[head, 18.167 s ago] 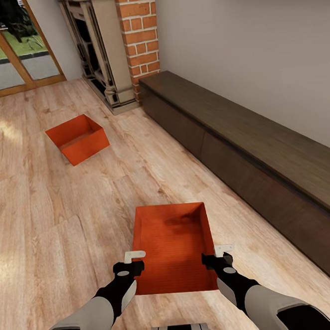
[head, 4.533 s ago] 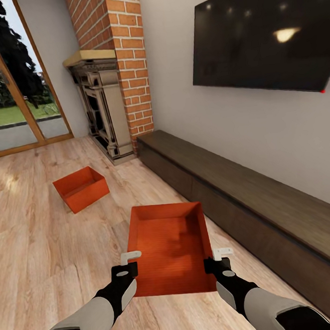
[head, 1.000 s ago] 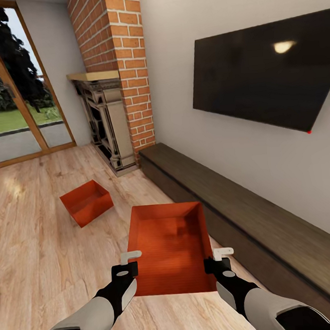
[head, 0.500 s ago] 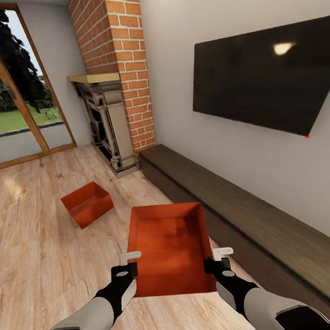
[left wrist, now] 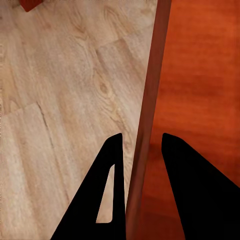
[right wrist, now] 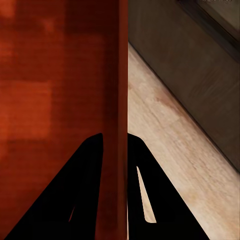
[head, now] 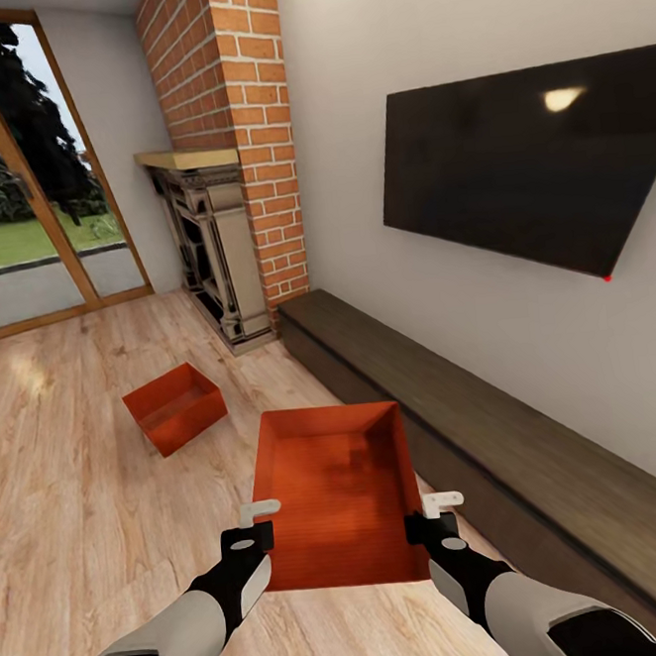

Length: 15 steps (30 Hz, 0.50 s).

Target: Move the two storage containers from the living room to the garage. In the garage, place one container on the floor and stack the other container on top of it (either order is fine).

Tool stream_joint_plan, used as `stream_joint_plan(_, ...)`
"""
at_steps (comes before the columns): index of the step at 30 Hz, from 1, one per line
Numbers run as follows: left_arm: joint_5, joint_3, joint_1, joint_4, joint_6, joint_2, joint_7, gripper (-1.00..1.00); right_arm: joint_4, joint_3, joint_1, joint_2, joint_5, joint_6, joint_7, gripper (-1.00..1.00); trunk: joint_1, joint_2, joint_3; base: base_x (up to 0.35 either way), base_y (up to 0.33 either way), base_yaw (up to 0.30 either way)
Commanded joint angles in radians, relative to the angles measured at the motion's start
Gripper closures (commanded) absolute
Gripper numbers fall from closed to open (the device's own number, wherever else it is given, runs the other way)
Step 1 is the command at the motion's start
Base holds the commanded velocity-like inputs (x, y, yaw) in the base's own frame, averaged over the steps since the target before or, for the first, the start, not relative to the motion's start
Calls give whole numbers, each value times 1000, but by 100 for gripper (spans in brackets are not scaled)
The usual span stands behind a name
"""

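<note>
Head view: held storage container (head: 337,491) level, long axis pointing away from robot.

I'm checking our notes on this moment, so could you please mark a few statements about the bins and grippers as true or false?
1. Both grippers clamp side walls of the near bin. True: left gripper and right gripper each straddle a wall.
2. The far bin sits on the bench. False: it rests on the wood floor.
3. The held bin contains a red ball. False: it is empty.
4. A TV hangs above the bench. True.
5. The bins are stacked. False: they are apart.
</note>
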Motion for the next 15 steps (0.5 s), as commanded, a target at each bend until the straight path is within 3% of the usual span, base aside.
stream_joint_plan(1, -24, 20, -1, -3, -1, 2, 5, 100, 3, -32, -1, -9, -19, -6, -34, 100, -4, 7, 2, 0, 0, 0)
stream_joint_plan(15, -24, 20, -1, -2, -1, 2, 5, 100, 3, -33, -1, -9, -19, -8, -33, 100, -58, 105, 46, 0, 0, 0)
